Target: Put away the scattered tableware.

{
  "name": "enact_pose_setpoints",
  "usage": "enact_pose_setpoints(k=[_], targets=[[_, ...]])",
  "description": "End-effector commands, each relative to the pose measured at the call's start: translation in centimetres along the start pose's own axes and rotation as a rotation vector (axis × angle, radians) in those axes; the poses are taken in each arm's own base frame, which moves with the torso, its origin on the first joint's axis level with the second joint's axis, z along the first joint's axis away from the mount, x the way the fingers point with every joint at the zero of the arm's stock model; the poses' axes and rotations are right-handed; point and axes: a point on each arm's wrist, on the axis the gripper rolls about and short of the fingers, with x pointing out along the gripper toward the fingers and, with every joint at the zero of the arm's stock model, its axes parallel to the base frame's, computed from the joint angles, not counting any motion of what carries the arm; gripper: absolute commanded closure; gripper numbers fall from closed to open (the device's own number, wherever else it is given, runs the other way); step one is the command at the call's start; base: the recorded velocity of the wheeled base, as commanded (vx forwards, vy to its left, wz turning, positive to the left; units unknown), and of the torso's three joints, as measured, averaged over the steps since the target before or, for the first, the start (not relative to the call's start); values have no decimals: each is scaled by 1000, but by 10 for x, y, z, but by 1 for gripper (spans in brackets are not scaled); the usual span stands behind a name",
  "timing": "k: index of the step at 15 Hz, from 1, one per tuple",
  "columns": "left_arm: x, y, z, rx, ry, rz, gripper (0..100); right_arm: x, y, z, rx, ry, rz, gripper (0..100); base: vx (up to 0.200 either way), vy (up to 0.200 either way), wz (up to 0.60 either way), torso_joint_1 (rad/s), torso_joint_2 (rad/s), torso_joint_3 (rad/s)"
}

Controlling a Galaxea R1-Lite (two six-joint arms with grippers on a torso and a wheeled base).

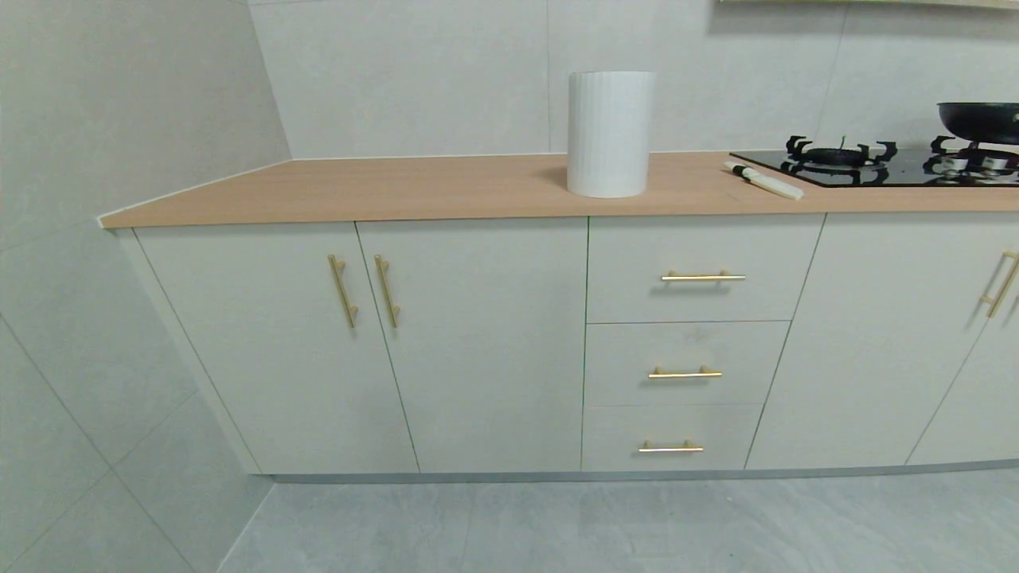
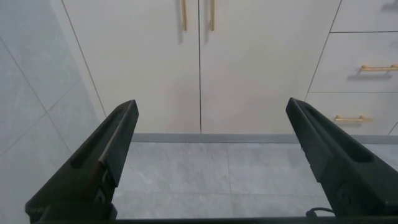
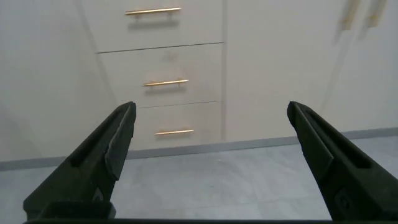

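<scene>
— Well, what's lying about?
— One white utensil (image 1: 763, 181), flat on the bench (image 1: 398, 191), between the holder (image 1: 611, 134) and the hob (image 1: 876, 163).
— And the jaws?
— Wide apart on left gripper (image 2: 211, 104) and right gripper (image 3: 211, 106), both low before the cabinet fronts (image 1: 478, 342), holding nothing.

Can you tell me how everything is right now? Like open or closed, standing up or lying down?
Tall white ribbed cylinder: standing upright on the wooden counter.
Slim white utensil with black band: lying flat beside the black stove.
Black frying pan: sitting on the stove.
Three pale drawers: shut.
Pale cupboard doors: shut.
Left gripper: open, empty.
Right gripper: open, empty.
</scene>
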Motion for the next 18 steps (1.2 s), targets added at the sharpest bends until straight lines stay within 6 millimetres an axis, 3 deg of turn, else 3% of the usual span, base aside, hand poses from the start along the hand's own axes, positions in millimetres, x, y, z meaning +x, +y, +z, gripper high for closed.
enact_pose_setpoints(k=[1, 2, 18], targets=[[0, 0, 0, 0, 0, 1, 0, 0, 0, -1, -1, 3, 9, 0, 0, 0, 0, 0, 0, 0], [0, 0, 0, 0, 0, 1, 0, 0, 2, -4, -54, 29, 109, 0, 0, 0, 0, 0, 0, 0], [0, 0, 0, 23, 0, -1, 0, 0, 2, -5, -52, 41, 113, 0, 0, 0, 0, 0, 0, 0]])
